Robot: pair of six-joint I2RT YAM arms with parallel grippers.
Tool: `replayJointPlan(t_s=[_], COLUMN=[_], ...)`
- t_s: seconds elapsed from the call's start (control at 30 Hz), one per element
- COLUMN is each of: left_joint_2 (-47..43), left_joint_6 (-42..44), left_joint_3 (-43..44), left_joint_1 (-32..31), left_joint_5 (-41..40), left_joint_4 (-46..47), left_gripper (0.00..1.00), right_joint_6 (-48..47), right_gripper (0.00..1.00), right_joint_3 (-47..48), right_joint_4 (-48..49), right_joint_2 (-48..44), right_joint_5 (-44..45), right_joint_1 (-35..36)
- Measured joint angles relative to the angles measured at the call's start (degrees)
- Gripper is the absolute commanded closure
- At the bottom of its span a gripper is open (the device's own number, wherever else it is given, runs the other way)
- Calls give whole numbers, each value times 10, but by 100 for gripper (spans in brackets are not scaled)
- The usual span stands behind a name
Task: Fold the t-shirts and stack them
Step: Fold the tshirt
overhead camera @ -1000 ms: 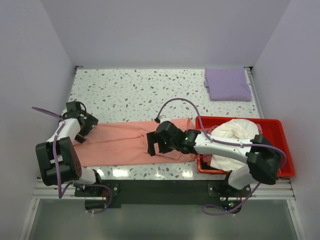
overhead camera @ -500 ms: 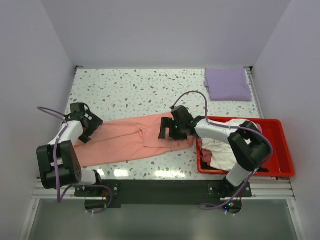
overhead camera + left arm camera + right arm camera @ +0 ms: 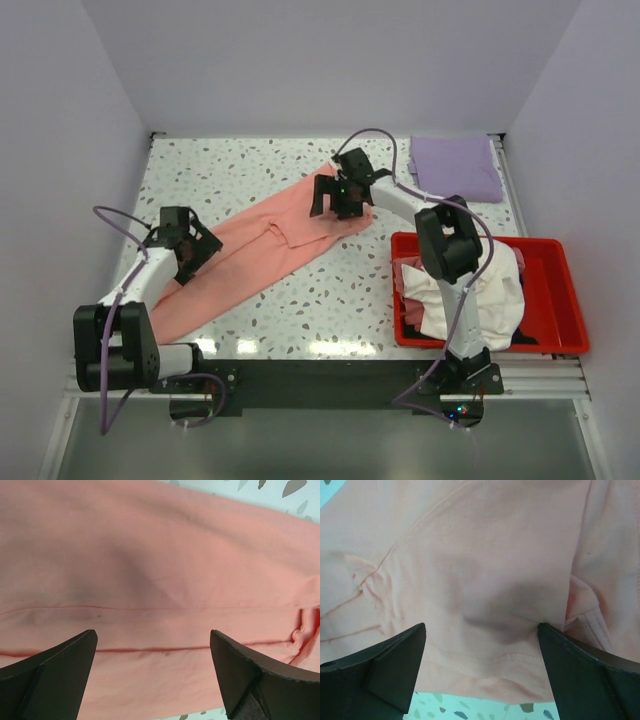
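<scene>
A pale speckled bench [image 3: 250, 175] is seen from above, closed in by plain light walls [image 3: 330, 60] on three sides. Across its left and middle part the salmon-pink t-shirt [image 3: 250, 255] is stretched out flat in a long diagonal band, running from the near left corner up toward the far middle. A red plastic bin [image 3: 555, 300] is set at the near right edge of the bench, and a cream-white t-shirt [image 3: 495, 290] is heaped in it and stays inside its near rim. A lavender t-shirt [image 3: 455, 168] is laid folded into a neat rectangle in the far right corner, well apart from the salmon-pink one and just beyond the bin.

The right arm [image 3: 445, 245] is reached out over the left part of the bin, so part of the cream-white cloth is hidden by it. Its jaws are held above the far end of the salmon-pink t-shirt. The left arm [image 3: 135, 280] is stretched along the left side, with its jaws over the near half of the same shirt. Purple cables [image 3: 365, 135] are looped along both arms.

In both wrist views the jaws are seen spread wide, with only salmon cloth between them. Whether the tips are pressed onto the cloth cannot be told. A stitched hem is seen under the right jaws, and two seam lines under the left.
</scene>
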Motion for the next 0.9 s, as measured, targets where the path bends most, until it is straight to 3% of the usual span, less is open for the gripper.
replayJointPlan(t_s=[0.23, 0.37, 0.9], left_joint_2=[-3, -3, -61], left_joint_6=[-6, -6, -60], left_joint_3=[0, 0, -96], left_joint_1=[-31, -68, -283], left_joint_5=[-12, -21, -55], left_joint_4=[-11, -14, -6], left_gripper=[0, 0, 0], right_joint_6=[-44, -56, -56], right_gripper=[1, 1, 1], right_joint_3=[268, 376, 443], right_joint_4=[-88, -113, -99], right_joint_2=[158, 219, 267], right_joint_5=[-17, -22, -71], right_joint_1=[-21, -24, -33])
